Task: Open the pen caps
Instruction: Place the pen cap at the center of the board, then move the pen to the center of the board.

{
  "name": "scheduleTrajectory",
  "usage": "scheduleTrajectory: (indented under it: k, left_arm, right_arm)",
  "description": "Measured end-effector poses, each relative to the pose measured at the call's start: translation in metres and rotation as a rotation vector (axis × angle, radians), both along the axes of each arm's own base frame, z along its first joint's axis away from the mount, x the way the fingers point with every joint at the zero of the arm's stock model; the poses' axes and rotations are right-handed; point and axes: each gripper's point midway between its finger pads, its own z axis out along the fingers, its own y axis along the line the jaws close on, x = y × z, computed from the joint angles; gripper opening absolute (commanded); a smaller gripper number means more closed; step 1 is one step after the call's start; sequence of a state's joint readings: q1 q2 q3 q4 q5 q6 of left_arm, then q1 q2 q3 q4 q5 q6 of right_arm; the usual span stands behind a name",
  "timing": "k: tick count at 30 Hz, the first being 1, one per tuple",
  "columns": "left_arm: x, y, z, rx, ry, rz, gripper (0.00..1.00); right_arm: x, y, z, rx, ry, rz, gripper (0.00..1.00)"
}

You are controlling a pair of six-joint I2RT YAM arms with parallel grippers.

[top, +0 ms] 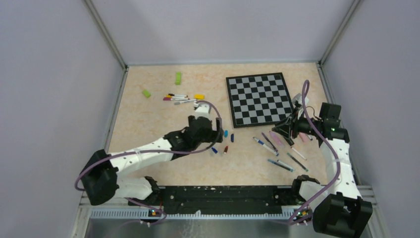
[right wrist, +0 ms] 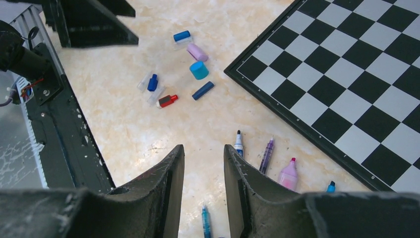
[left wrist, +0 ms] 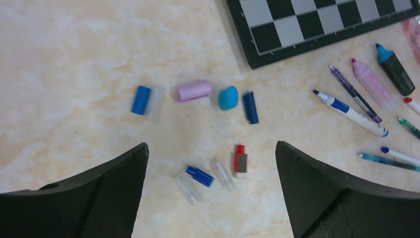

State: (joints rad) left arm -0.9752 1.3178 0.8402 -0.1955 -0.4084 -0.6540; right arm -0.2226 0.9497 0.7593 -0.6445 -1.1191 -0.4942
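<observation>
blue pen caps (left wrist: 140, 99) near left pincer (left wrist: 212, 146) — wide open, empty | right pincer (right wrist: 203, 148) — narrowly apart, empty

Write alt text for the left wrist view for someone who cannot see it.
The left pincer hangs open, its dark fingers in the bottom corners, above loose pen caps in blue, pink, teal and red scattered on the beige table. A chessboard corner fills the upper right, with uncapped pens lying below it at the right edge.
</observation>
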Motion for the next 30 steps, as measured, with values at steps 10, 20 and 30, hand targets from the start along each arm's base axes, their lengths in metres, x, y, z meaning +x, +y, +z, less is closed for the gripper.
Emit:
scheduleTrajectory:
  k: [10, 20, 30]
  left_arm:
    - [0.088, 0.097, 0.028, -0.079, -0.163, 0.099, 0.99]
    - [0.175, 0.107, -0.008, 0.205, -0.06, -0.186, 0.93]
    - [0.218, 0.126, -0.06, 0.38, 0.009, -0.356, 0.65]
  right_arm:
    - [0.0, 0.0, 0.0, -0.002, -0.006, 0.001, 0.34]
    - [0.001, 0.0, -0.003, -0.002, -0.007, 0.001, 0.34]
    - [0.002, 0.0, -0.003, -0.004, -0.013, 0.001, 0.34]
